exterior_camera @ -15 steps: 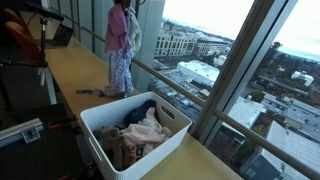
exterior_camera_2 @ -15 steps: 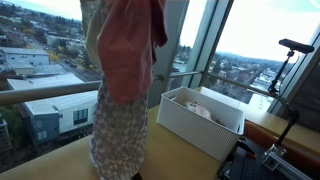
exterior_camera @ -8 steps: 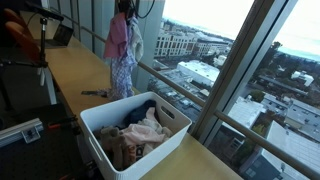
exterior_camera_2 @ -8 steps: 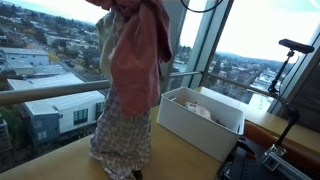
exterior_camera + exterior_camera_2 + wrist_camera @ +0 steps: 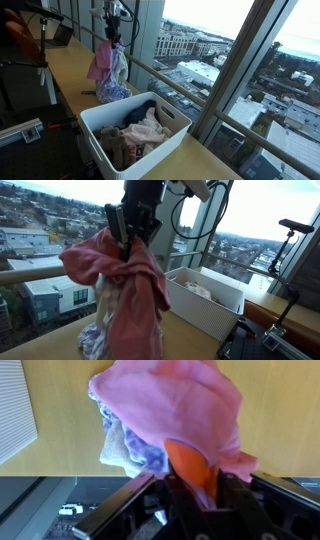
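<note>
Mostly hidden: tool [image 5: 127, 244] sunk in pink cloth [image 5: 137, 298], grip unclear

soft matt pink cloth [image 5: 128, 292], ribbed white plastic bin [image 5: 200, 308], matt wooden counter [image 5: 68, 72].

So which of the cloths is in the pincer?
The pink cloth: it hangs from the pincer, and the patterned cloth beneath it touches the counter. The other clothes lie in the white basket.

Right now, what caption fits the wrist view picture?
Pink cloth bunched at the gripper, above a wooden table, with a white basket off to one side.
</note>
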Action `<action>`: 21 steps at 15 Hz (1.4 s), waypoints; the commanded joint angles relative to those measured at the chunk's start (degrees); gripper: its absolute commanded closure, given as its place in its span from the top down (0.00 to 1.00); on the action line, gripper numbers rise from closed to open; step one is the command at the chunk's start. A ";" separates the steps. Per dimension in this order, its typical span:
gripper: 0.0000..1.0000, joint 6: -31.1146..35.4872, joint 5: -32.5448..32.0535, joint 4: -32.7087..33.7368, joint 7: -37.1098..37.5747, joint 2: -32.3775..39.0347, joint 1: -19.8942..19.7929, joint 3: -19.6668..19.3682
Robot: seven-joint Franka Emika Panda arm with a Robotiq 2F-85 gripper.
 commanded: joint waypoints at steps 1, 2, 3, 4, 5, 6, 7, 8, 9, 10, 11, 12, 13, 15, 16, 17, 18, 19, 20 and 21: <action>0.62 1.40 3.68 -2.80 0.27 -1.57 2.34 -2.54; 0.70 1.07 4.13 -2.60 0.11 -2.09 2.36 -2.97; 0.77 0.79 4.51 -2.46 -0.07 -2.64 2.22 -3.32; 0.84 0.53 4.82 -2.30 -0.37 -3.43 1.72 -3.77; 0.92 0.47 5.07 -2.55 -0.77 -4.58 0.86 -4.54; 0.98 0.36 5.20 -2.91 -1.20 -5.66 -0.11 -5.42; 1.00 0.33 5.23 -3.45 -1.68 -6.84 -1.29 -6.45; 1.00 0.63 5.04 -3.97 -2.01 -7.71 -2.39 -7.48; 1.00 0.82 5.03 -4.86 -2.68 -8.88 -3.86 -8.55; 1.00 1.30 4.74 -5.81 -3.24 -9.72 -5.16 -9.60; 1.00 1.75 4.63 -6.95 -3.88 -10.52 -6.57 -10.57; 1.00 2.26 4.43 -8.28 -4.43 -11.25 -7.90 -11.51; 1.00 2.74 4.26 -9.89 -5.00 -11.96 -9.30 -12.47; 1.00 3.76 3.84 -13.43 -5.64 -13.13 -11.76 -14.27; 1.00 4.66 3.53 -15.37 -5.75 -13.48 -12.82 -15.16; 1.00 6.00 3.43 -17.59 -6.03 -13.82 -14.01 -16.06; 1.00 7.29 3.68 -19.85 -6.41 -14.06 -15.20 -16.89; 1.00 8.72 3.74 -21.80 -6.67 -14.02 -16.25 -17.72; 1.00 10.18 3.56 -23.47 -6.87 -13.79 -17.11 -18.46; 1.00 11.85 3.34 -24.78 -7.14 -13.06 -17.87 -19.14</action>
